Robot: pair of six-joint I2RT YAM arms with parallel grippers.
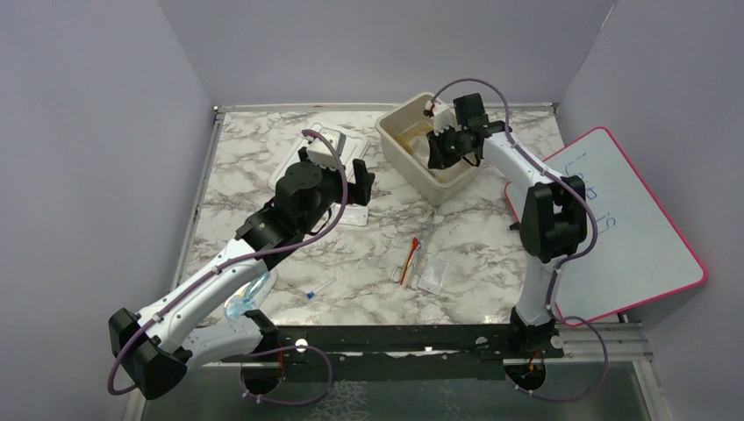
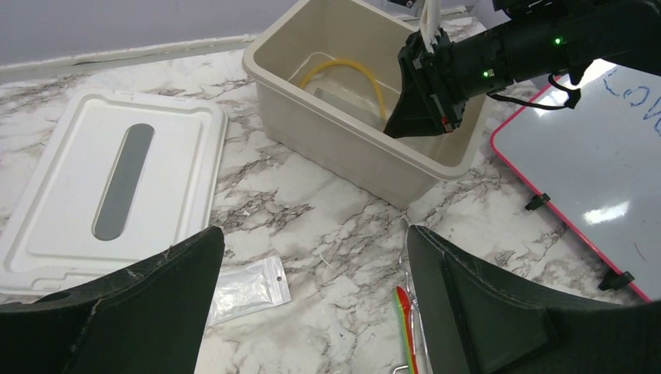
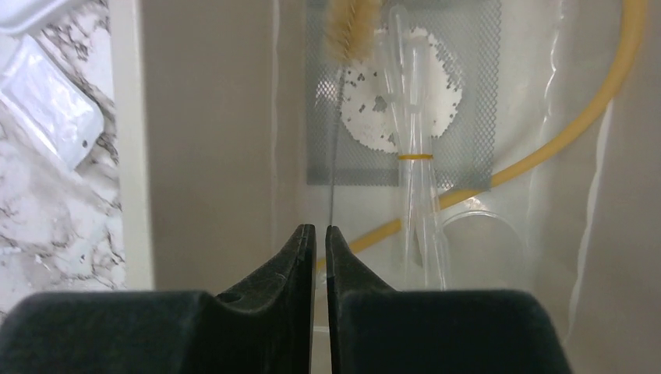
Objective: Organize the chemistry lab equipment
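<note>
A beige bin (image 1: 405, 167) stands at the back of the table. Inside it lie the amber tubing (image 3: 546, 152), a wire gauze square (image 3: 468, 156), a bristle brush (image 3: 351, 31) and a banded bundle of glass tubes (image 3: 417, 156). My right gripper (image 3: 320, 230) hangs inside the bin with its jaws a narrow slit apart; the brush's wire stem ends at the fingertips. My left gripper (image 2: 312, 312) is wide open above the marble with nothing between its fingers. The red-tipped dropper (image 2: 405, 319), thin metal tongs (image 2: 407, 257) and clear packets (image 1: 432, 274) lie on the table.
The bin's white lid (image 2: 109, 195) lies flat to the left of the bin. Another clear packet (image 2: 245, 288) rests by my left finger. A small blue-capped piece (image 1: 316, 289) and a bluish bag (image 1: 246, 298) lie near the left arm. The pink-edged whiteboard (image 1: 614, 228) lies at the right.
</note>
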